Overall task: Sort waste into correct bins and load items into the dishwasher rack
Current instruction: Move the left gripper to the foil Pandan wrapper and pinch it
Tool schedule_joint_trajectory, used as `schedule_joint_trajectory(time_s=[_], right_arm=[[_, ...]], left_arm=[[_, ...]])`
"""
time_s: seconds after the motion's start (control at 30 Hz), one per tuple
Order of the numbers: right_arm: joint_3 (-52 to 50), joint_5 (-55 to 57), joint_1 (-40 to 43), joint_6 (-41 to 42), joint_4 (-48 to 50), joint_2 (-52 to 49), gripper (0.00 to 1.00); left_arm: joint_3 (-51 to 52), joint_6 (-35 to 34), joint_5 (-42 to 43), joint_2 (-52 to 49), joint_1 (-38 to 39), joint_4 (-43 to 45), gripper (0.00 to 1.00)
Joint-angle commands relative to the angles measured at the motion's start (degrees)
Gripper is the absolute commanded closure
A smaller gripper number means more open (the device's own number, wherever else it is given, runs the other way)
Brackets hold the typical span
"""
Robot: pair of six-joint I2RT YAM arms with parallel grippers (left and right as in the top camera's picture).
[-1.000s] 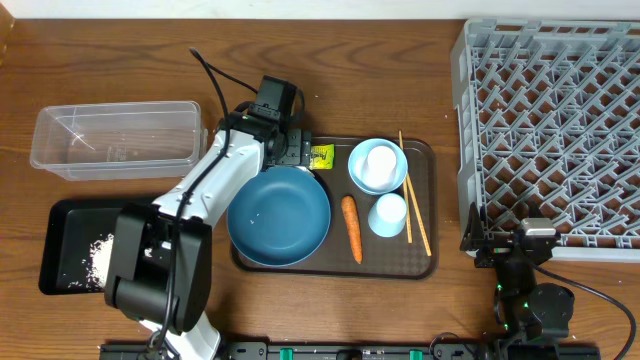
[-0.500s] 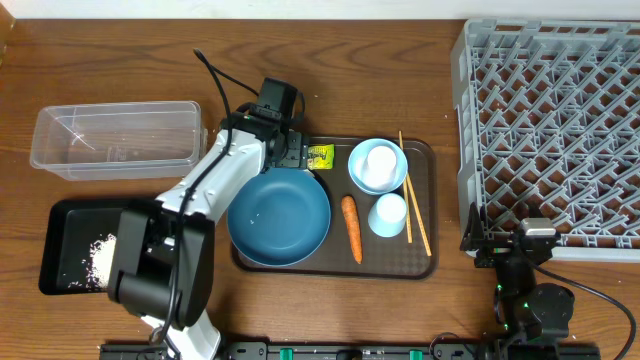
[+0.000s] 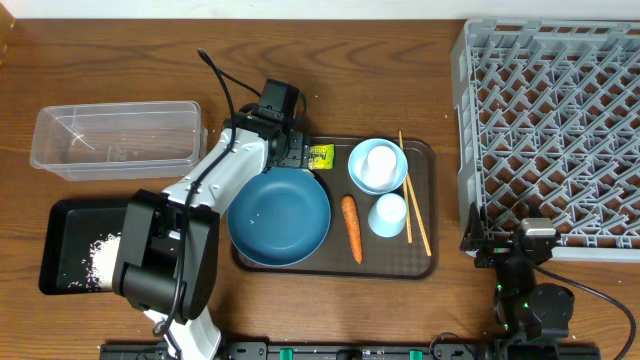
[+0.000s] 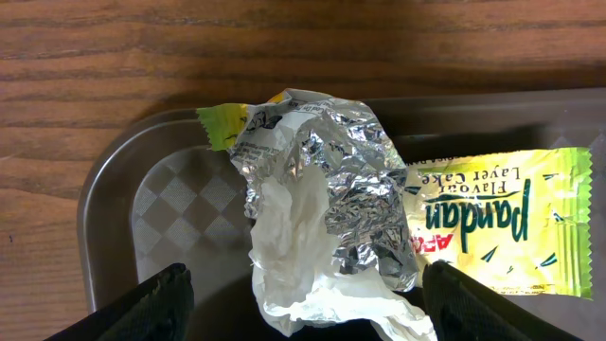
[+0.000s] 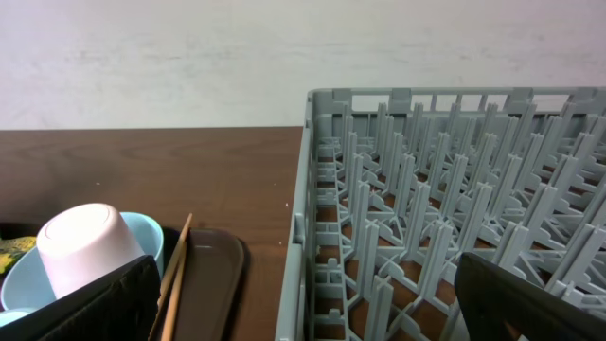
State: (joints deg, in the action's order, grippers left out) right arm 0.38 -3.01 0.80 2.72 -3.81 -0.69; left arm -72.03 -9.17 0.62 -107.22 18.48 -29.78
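Brown serving tray (image 3: 425,262) mid-table; on it, L to R: dark-blue round bowl (image 3: 279,216), orange carrot (image 3: 351,228), pale-blue cup (image 3: 388,214) w/ small light-blue bowl (image 3: 356,178) behind, wooden chopsticks (image 3: 414,205). Crumpled silver-white wrapper (image 4: 322,208) overlaps yellow-green packet (image 4: 502,213) in tray's back-L corner. Grey plastic rack (image 3: 550,130) R; clear plastic tub (image 3: 115,140) L, black tray (image 3: 65,230) w/ white rice (image 3: 103,255) before it.

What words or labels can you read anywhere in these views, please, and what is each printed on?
"Pandan" and "Flavour Layer Cake": on the yellow-green packet, upside down in the left wrist view.
Red letters on the same packet: partly under the silver wrapper, not readable.
Fine print on the wrapper's top edge: too small to read.
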Motion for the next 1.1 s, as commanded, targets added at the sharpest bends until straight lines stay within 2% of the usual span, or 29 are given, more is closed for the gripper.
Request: schedule_joint_trajectory(time_s=[0.0,0.17,0.27,0.4,0.53,0.77,0.93,1.07], right_arm=[[-0.1,0.2,0.3,-0.7,-0.2,0.3,0.01],[-0.1,0.2,0.3,-0.7,-0.3,0.3,0.01],[-0.1,0.2,0.3,-0.7,-0.3,0.3,0.01],[-0.1,0.2,0.3,-0.7,-0.2,0.3,0.01],[-0.1,0.2,0.3,-0.7,-0.3,0.3,0.01],[-0.1,0.2,0.3,-0.7,-0.2,0.3,0.01],[-0.1,0.2,0.3,-0.7,-0.3,0.3,0.01],[-0.1,0.2,0.3,-0.7,-0.3,0.3,0.01]], left_arm=[[-0.1,-0.5,-1.1,-0.2,0.0,-0.6,0.2],[-0.1,-0.5,-1.1,-0.2,0.2,-1.6,0.21],[-0.1,-0.5,-1.1,-0.2,0.2,-1.8,0.27],[0.0,-0.5,-1.1,-0.3,0.2,-1.8,0.28],[0.3,-0.5,-0.2,-0.3,0.2,-1.8,0.34],[0.6,0.0,0.2,-0.3,0.2,-1.1,0.36],[0.6,0.0,0.4,-0.3,0.2,-1.2,0.42],[0.6,0.0,0.3,-0.3,0.2,-1.1,0.55]])
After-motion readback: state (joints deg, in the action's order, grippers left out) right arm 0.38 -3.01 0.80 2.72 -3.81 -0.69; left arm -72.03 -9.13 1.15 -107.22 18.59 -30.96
